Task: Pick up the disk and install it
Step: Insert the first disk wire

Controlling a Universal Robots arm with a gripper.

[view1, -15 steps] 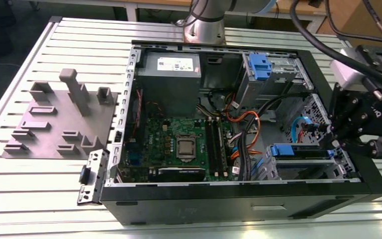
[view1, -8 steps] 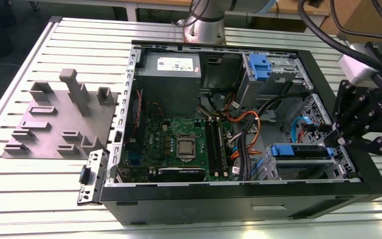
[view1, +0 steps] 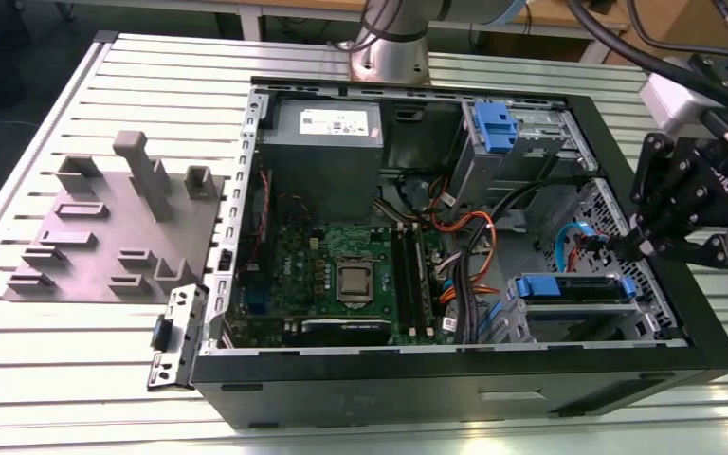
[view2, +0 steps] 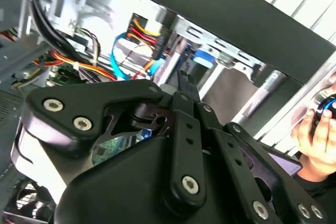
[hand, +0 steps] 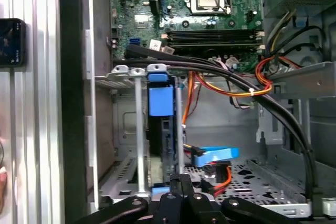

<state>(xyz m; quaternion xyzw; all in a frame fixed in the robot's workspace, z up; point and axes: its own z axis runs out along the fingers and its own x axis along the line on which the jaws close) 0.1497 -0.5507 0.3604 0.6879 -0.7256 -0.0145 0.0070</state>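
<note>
The disk (view1: 574, 285) is sitting in the metal drive cage (view1: 579, 318) at the near corner of the computer case (view1: 465, 379), just ahead of my fingertips. Only its blue carrier edge is facing out in the exterior view. In the first wrist view the disk (hand: 160, 106) is lying straight beyond my fingers (hand: 185, 184), edge-on between the cage's two upright rails, apart from me.

My gripper (view1: 626, 248) is hanging over the case's side wall, beside the cage, tips pointing into the open case. My fingers are pressing together with nothing between them; in the second wrist view they are showing as one thin black tip (view2: 184, 82).

A flat blue cable (hand: 215, 156) is curling just to one side of my fingertips. Orange and black wires (hand: 236, 85) are crossing farther out above it. Beyond them the green motherboard (hand: 210, 9) is lying flat on the floor of the case.

Well away from my fingers, at the far end of the case, a second cage with a blue tab (view1: 496, 128) is standing beside a grey metal box with a white sticker (view1: 326, 142). Outside the case, far across from me, a grey fixture block (view1: 111, 232) is resting on the slatted table (view1: 35, 360).

Behind my linkage, a person's hand (view2: 317, 129) is gripping something dark and blue.
</note>
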